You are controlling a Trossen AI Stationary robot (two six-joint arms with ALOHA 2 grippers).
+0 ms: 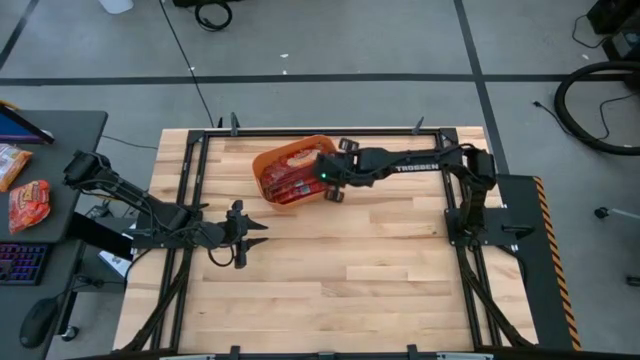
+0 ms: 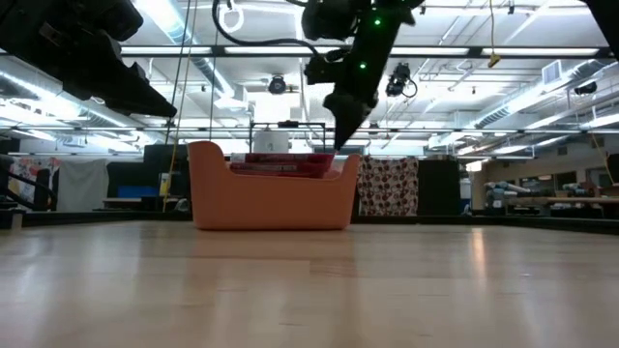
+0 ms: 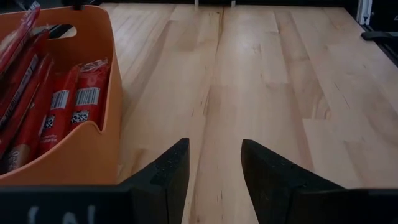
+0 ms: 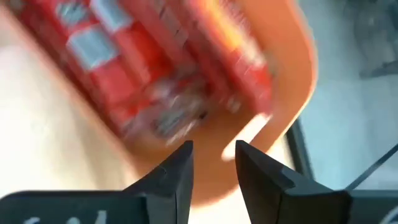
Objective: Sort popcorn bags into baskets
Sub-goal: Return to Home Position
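Note:
The orange basket (image 1: 265, 165) stands on the far middle of the table, also in the low view (image 2: 274, 198). Several red popcorn bags (image 1: 295, 185) stand on edge inside it, packed side by side (image 3: 62, 106); their tops show over the rim (image 2: 280, 166). My right gripper (image 1: 318, 180) hovers over the basket's right end (image 2: 343, 135), pointing down, open and holding nothing (image 4: 214, 155); its wrist view is blurred. My left gripper (image 1: 260, 235) waits above the table's left side, open (image 3: 214, 155), with the basket wall (image 3: 106, 93) just ahead of it.
Bare wooden tabletop (image 1: 380, 270) stretches across the near half and right of the basket. Black frame rails (image 1: 190, 180) border the table. On a side desk off the left edge lie two orange-red snack packs (image 1: 28, 203) and a keyboard (image 1: 20, 262).

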